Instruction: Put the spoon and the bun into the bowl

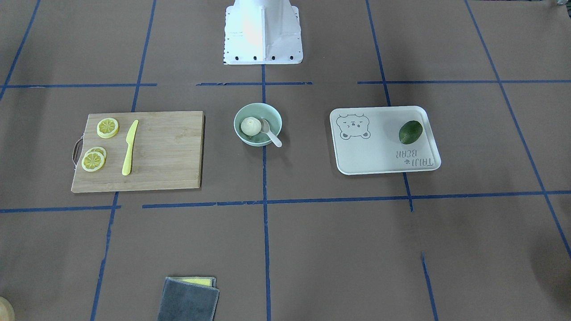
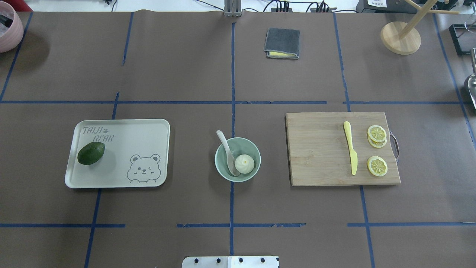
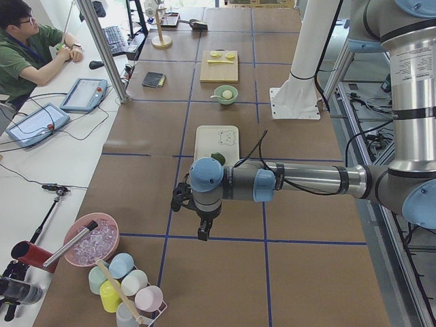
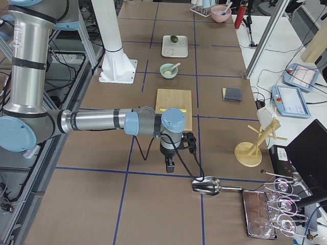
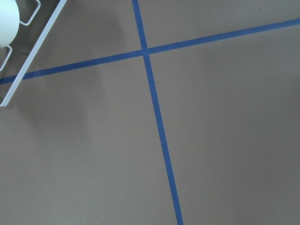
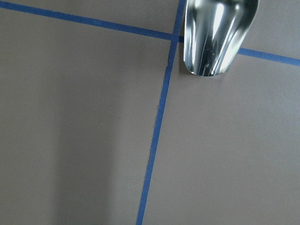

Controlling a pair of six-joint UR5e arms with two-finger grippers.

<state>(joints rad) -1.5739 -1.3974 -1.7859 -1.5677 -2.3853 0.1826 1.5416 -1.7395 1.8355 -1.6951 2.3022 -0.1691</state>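
Spoon (image 2: 227, 152), bun (image 2: 244, 163) in bowl (image 2: 248, 147); left gripper (image 3: 202, 235), right gripper (image 4: 170, 167) state unreadable.

Smooth, glossy round mint-green bowl (image 2: 247, 147); grained pale wooden cutting board (image 2: 316, 149); matt brown paper surface (image 2: 178, 67); mirror-polished silver metal scoop (image 6: 218, 35).

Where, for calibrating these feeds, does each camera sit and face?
Front-facing: across the table, steeply down on the bowl; robot's base at top.
Overhead: behind the robot, forward and down; base edge at bottom.
Exterior left: table's left end, looking along it; left arm near.
Exterior right: the opposite end; right arm near.
Left wrist: down on taped table; no fingers show.
Right wrist: down on a metal scoop; no fingers show.
Shared: both front-facing and overhead show spoon and bun in the bowl, mirrored.
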